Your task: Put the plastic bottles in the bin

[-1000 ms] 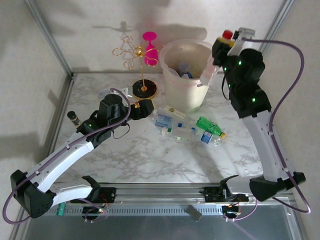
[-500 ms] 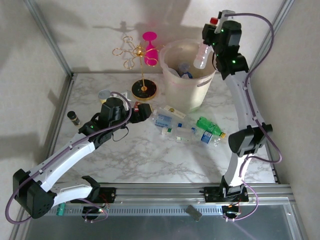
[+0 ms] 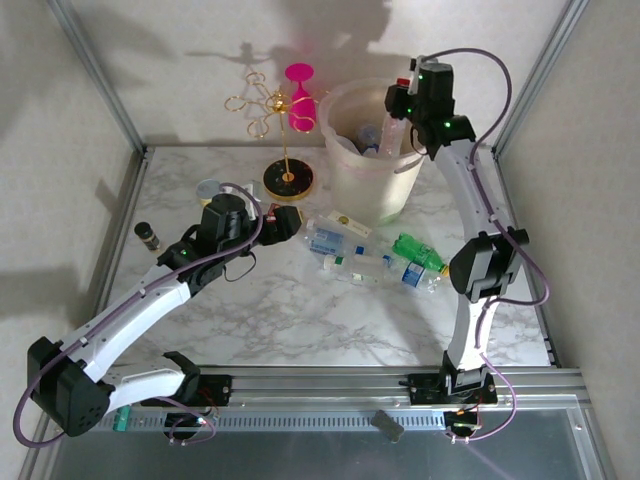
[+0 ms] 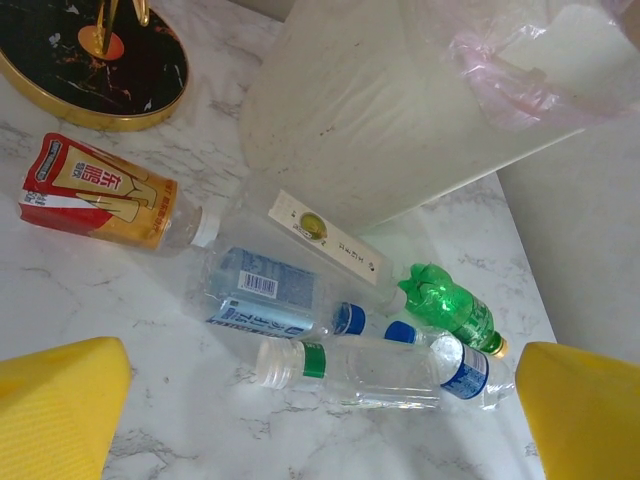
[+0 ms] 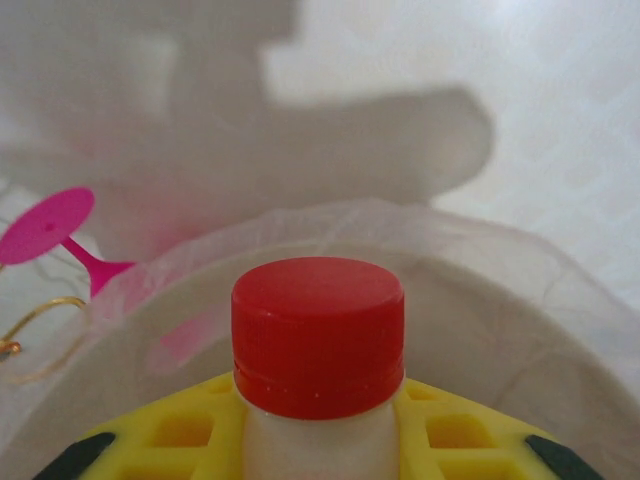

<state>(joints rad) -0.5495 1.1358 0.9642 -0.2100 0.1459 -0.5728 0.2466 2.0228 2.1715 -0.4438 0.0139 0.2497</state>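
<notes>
Plastic bottles (image 3: 365,258) lie on their sides in a loose heap on the white grey-veined marble table (image 3: 300,320), just in front of the bin.

In the left wrist view, nearest first:
- A clear ribbed bottle with white cap and green neck band (image 4: 345,368) touches a clear bottle with blue cap and blue label (image 4: 462,368).
- Behind them are a crumpled clear bottle with pale blue barcode label (image 4: 262,295) and a glossy green bottle (image 4: 452,308).
- A slim clear bottle with white label (image 4: 330,238) lies against the bin's foot.
- Off to the left is a red-and-tan labelled bottle (image 4: 100,195) with a white cap.

The left gripper (image 3: 291,220) hangs well above the table beside the heap. Its yellow textured fingertips (image 4: 60,405) are spread wide with nothing between them.

Further left on the table are a tiny dark vial (image 3: 148,235) and a short yellow cup with pale top (image 3: 210,189).

The large round pale cream translucent bin (image 3: 372,185) stands upright behind the heap. Its walls are matte and scuffed, and a thin crinkled plastic liner (image 4: 520,60) is folded over the rim. A few more bottles (image 3: 365,135) lie inside.

The right gripper (image 3: 401,106) is above the bin's right rim. Its yellow waffle-pattern pads (image 5: 180,432) pinch the neck of a whitish bottle with smooth red screw cap (image 5: 318,335), which hangs cap-up over the bin mouth.

Left of the bin is a gold wire stand on a round black gold-rimmed base (image 3: 288,178), with a pink glass (image 3: 300,98) hung on it.
</notes>
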